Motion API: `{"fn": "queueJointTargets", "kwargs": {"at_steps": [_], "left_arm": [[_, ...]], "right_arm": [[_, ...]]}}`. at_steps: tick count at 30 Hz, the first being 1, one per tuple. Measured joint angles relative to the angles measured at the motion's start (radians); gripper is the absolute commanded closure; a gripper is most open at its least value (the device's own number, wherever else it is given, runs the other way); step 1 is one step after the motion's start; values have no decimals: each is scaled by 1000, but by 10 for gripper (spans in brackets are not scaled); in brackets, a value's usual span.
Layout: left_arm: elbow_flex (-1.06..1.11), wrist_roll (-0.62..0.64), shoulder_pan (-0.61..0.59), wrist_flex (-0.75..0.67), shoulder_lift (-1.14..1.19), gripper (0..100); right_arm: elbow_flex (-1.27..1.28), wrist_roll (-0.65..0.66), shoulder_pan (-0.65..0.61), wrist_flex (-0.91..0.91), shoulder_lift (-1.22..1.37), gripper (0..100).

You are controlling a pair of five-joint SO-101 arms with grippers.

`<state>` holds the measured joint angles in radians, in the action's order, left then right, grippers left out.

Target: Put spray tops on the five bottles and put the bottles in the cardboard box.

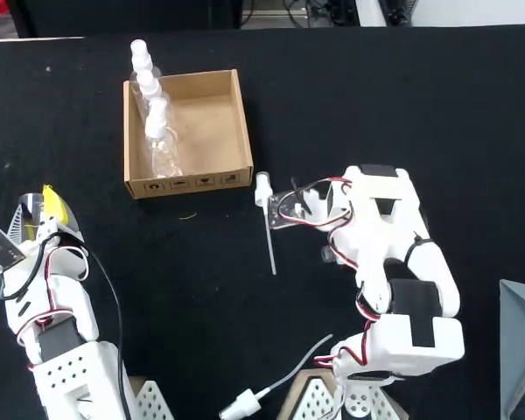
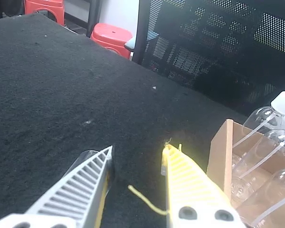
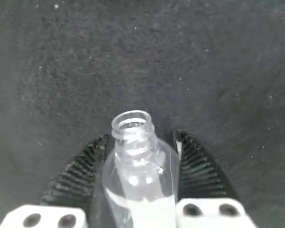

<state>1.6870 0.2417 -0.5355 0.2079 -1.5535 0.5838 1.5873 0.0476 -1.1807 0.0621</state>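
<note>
Clear plastic, likely light and slippery: the right gripper's (image 3: 140, 138) jaws clamp the uncapped bottle (image 3: 137, 183) by its body, neck free. Near the cardboard box (image 1: 188, 183), the left gripper's (image 2: 137, 151) jaws stand open.

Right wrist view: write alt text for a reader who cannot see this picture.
A clear bottle with an open, uncapped neck sits clamped between the black ribbed fingers of the right gripper. Behind it lies the black table.
</note>
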Motion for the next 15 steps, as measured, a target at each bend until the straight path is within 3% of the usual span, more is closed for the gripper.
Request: {"fn": "queueJointTargets", "kwargs": {"at_steps": [6,15], "left_arm": [[0,0,0,0,0,847],[0,0,0,0,0,848]], "right_arm": [[-31,-143,0,0,0,896],[-55,-514,-52,0,0,892]]}}
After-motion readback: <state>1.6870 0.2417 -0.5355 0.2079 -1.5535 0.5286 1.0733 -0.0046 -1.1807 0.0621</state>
